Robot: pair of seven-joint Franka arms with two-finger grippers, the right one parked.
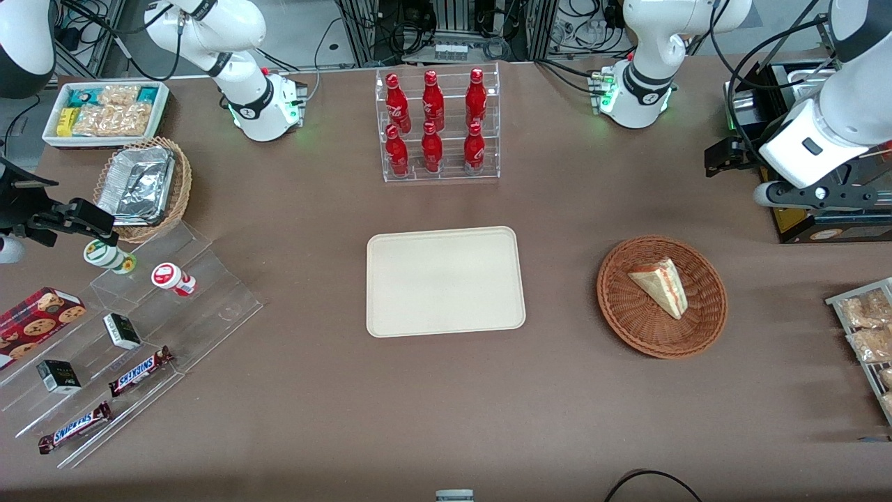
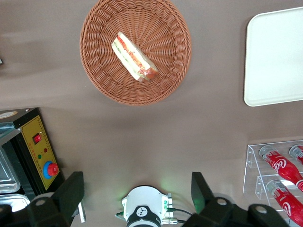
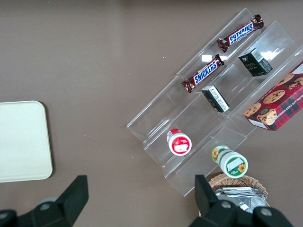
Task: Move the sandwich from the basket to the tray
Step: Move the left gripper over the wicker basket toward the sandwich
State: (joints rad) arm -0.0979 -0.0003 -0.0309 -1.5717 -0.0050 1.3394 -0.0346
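The sandwich [image 1: 660,286] [image 2: 134,58], a pale wedge with red and green filling, lies in the round reddish-brown wicker basket [image 1: 627,317] [image 2: 102,78]. The cream tray [image 1: 444,281] [image 2: 277,56] lies flat and bare at mid-table, beside the basket toward the parked arm's end. My gripper [image 1: 719,159] [image 2: 136,190] hangs open high above the table, farther from the front camera than the basket and well apart from it. Nothing is between its fingers [image 2: 71,191].
A clear rack of red bottles [image 1: 437,125] [image 2: 279,168] stands farther from the front camera than the tray. The working arm's base [image 1: 635,97] [image 2: 146,208], a black box with a yellow button panel [image 2: 40,151] and bagged pastries [image 1: 867,328] are near the basket's end.
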